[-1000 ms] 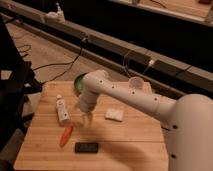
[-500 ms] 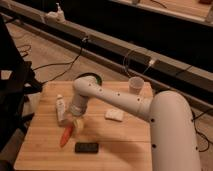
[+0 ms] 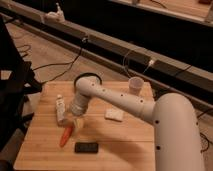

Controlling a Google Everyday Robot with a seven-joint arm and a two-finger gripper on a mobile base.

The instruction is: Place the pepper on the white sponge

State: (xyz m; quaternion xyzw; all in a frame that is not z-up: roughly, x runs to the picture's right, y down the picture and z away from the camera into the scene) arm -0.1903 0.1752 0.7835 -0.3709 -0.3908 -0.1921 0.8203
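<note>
The orange-red pepper (image 3: 66, 135) lies on the wooden table (image 3: 120, 150), left of centre near the front. My gripper (image 3: 75, 122) hangs just above and right of its upper end, at the end of the white arm (image 3: 125, 102) reaching in from the right. The white sponge (image 3: 114, 114) lies to the right of the gripper, about a hand's width away, near the middle of the table.
A white tube-shaped bottle (image 3: 60, 109) lies just left of the gripper. A black flat slab (image 3: 86, 147) lies to the right of the pepper's lower end. A white paper cup (image 3: 134, 85) stands at the back right. A dark round bowl (image 3: 86, 80) sits at the back behind the arm.
The gripper has moved left and down, from over the table's middle to just above the pepper's upper end. The pepper and sponge have not moved.
</note>
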